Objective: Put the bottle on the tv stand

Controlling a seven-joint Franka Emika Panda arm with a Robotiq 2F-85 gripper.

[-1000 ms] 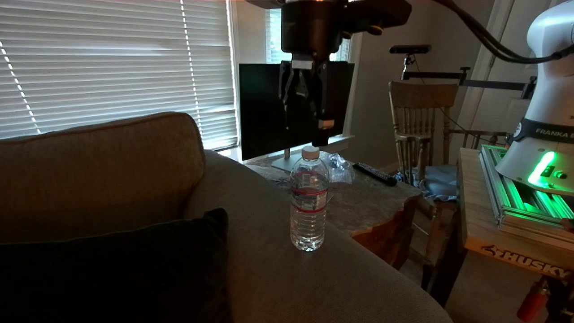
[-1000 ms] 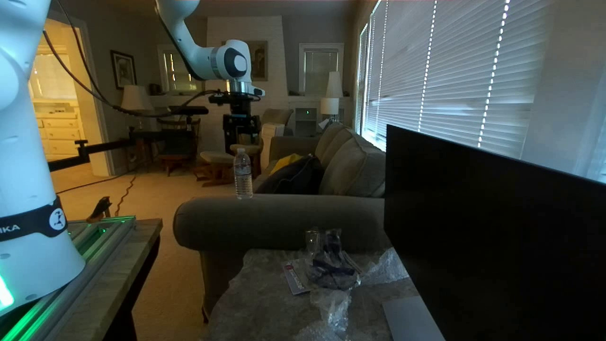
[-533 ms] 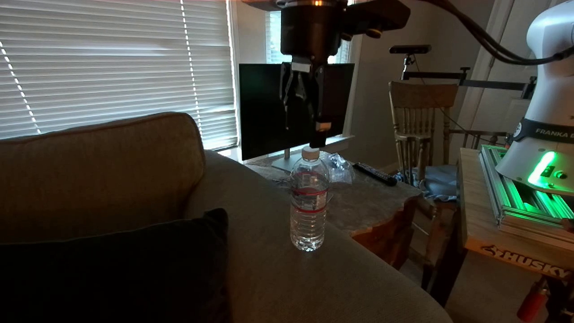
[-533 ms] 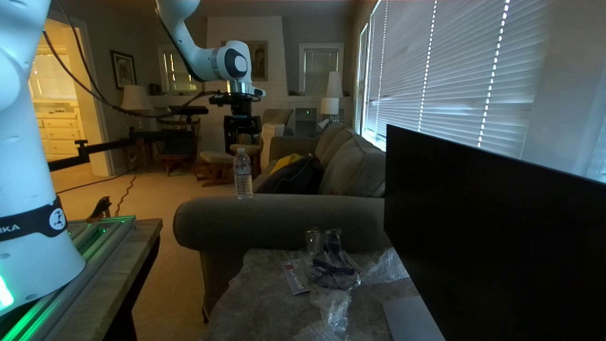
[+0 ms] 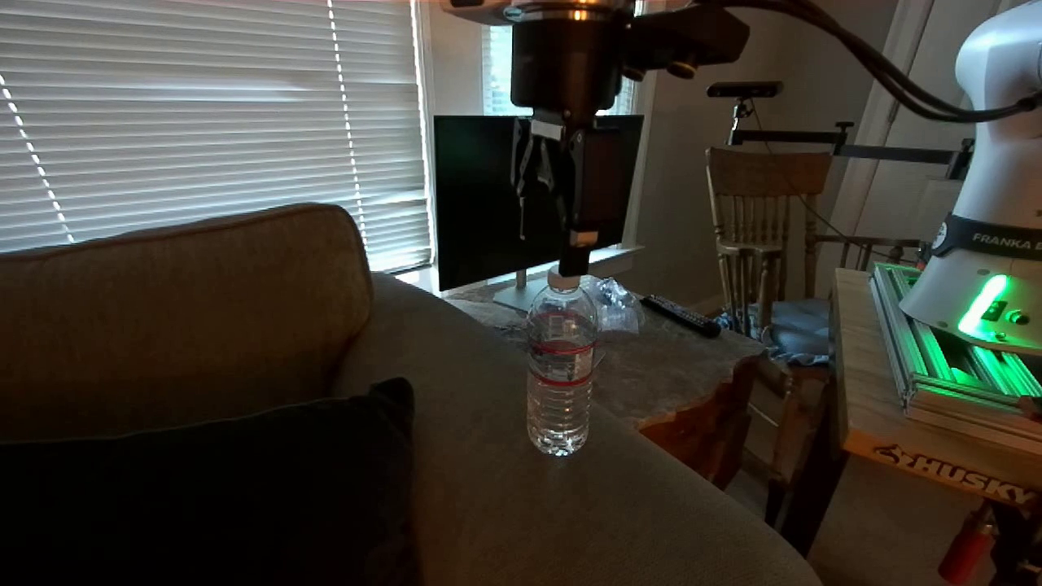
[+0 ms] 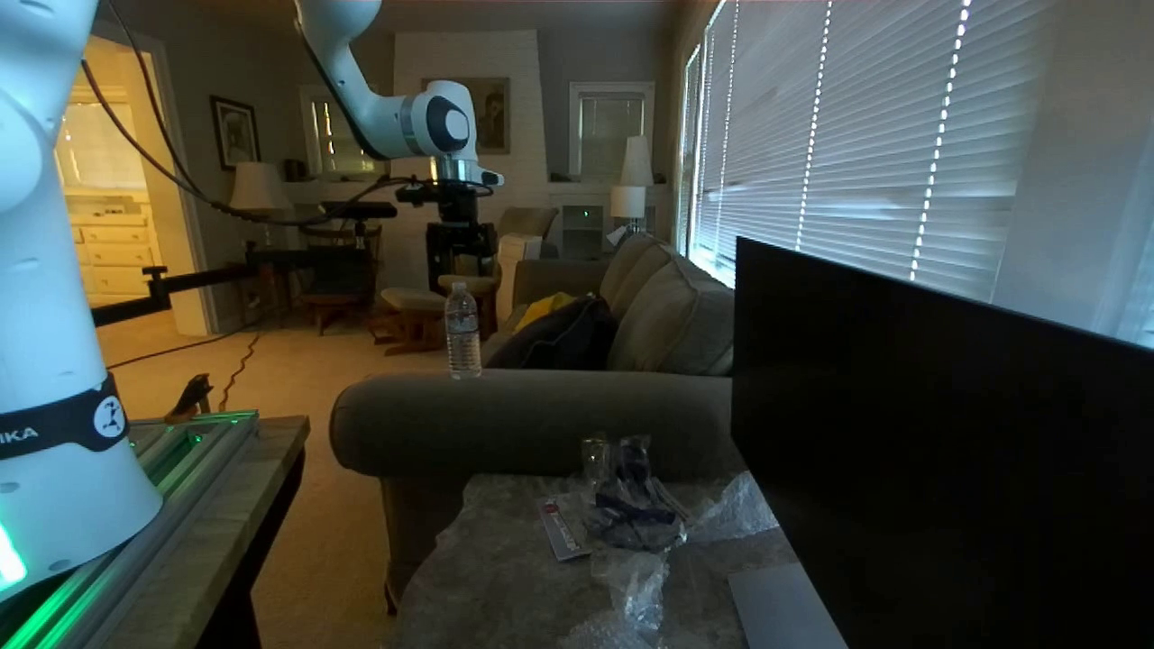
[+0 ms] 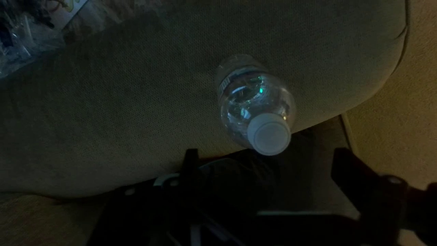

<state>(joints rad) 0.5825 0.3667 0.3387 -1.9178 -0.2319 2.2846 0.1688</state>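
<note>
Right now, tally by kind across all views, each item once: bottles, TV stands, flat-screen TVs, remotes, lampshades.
Bottle: 1
TV stand: 1
Flat-screen TV: 1
Remote: 1
Lampshades: 3
Total: 7

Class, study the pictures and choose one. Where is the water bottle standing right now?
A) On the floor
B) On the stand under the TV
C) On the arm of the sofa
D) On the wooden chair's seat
C, because both exterior views show the bottle upright with its base on the sofa arm, not on the stand.
</note>
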